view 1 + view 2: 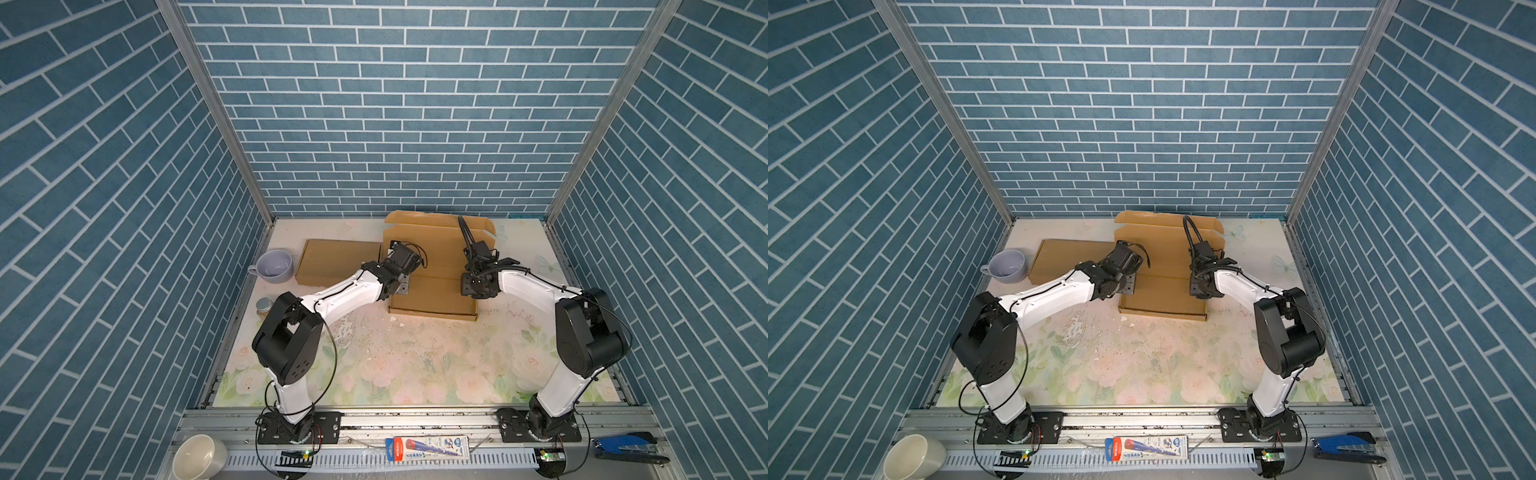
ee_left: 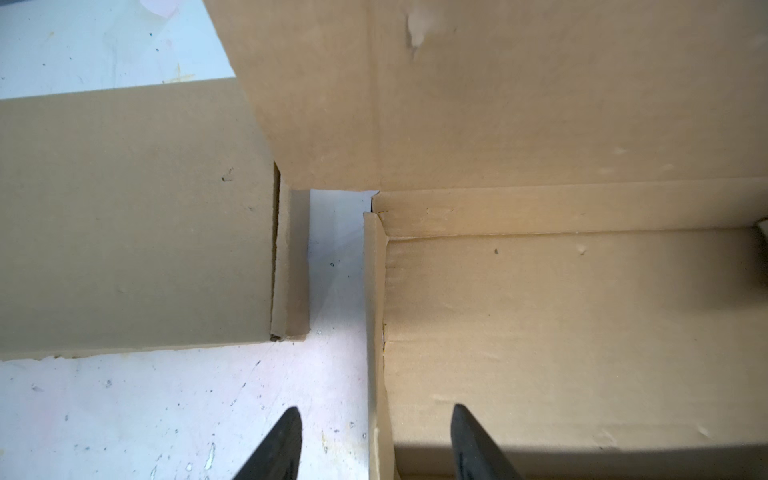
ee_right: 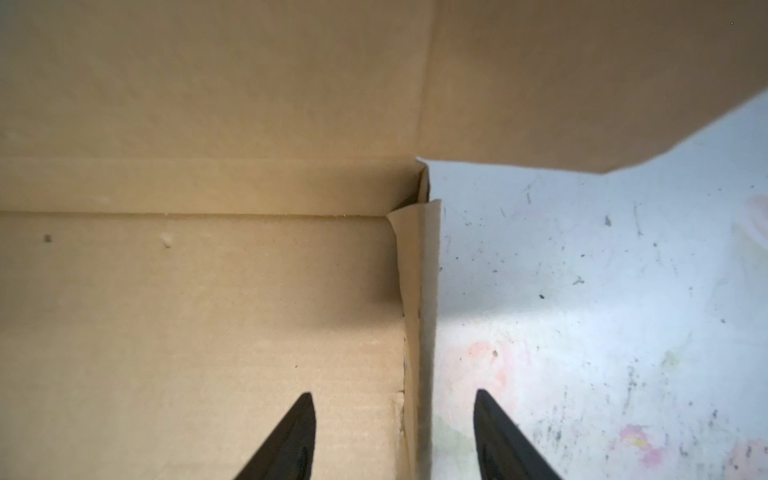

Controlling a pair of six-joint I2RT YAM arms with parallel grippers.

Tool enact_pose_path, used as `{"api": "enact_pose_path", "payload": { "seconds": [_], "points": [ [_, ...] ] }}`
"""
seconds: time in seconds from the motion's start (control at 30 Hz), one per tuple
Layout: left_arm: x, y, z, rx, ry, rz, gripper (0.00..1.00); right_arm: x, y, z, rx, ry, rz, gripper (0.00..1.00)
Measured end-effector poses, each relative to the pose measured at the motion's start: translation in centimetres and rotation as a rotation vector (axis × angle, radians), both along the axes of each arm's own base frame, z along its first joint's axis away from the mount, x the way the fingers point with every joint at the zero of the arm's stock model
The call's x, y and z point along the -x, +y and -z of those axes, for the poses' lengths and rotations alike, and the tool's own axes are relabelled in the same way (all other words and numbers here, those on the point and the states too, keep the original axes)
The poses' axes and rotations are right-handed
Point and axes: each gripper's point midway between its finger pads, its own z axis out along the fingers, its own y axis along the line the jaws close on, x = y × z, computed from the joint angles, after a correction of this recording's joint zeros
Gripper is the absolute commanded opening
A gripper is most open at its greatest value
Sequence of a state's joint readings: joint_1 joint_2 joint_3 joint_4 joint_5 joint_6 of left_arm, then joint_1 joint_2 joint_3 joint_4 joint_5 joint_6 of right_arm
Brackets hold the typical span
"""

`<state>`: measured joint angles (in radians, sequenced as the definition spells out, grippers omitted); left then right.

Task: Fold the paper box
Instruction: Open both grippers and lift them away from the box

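Both top views looked steeply down from high over the near edge, sharing the whole floral tabletop (image 1: 415,365). Each wrist camera faced, close up, one side wall of the brown cardboard box (image 2: 540,332) (image 3: 208,311).

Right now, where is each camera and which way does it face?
Both top views: high over the arm bases, looking down at the box; both arms show.
Left wrist: on that arm, looking past the open left gripper at a box wall.
Right wrist: likewise, open right gripper, opposite wall.
Wrist views share the box floor.
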<state>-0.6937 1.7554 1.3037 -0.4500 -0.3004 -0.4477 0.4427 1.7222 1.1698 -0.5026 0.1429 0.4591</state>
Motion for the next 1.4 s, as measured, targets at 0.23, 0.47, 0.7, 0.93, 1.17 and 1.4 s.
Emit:
{"api": "enact_pose_path", "payload": {
  "seconds": [0.23, 0.47, 0.7, 0.93, 1.17, 1.4],
  "points": [
    [0.0, 3.4, -4.4, 0.058, -0.146, 0.022, 0.70, -0.6, -0.6, -6.6, -0.129, -0.134, -0.075, 0.55],
    [-3.1, 8.9, -8.3, 0.208, -0.301, 0.011, 0.65, -2.6, -4.3, -11.7, -0.208, -0.294, -0.087, 0.55],
    [-7.2, 9.0, -9.0, 0.376, -0.355, 0.173, 0.62, -5.2, -6.6, -15.3, -0.300, -0.464, -0.177, 0.64],
    [-10.3, 7.4, -8.3, 0.518, -0.347, 0.368, 0.65, -6.0, -6.6, -16.6, -0.300, -0.555, -0.393, 0.73],
    [-11.7, 5.7, -9.5, 0.561, -0.331, 0.544, 0.67, -8.8, -5.3, -16.0, -0.327, -0.488, -0.572, 0.73],
    [-11.4, 4.3, -8.5, 0.573, -0.262, 0.644, 0.66, -9.1, -4.1, -14.7, -0.402, -0.411, -0.664, 0.69]
  ]
}}
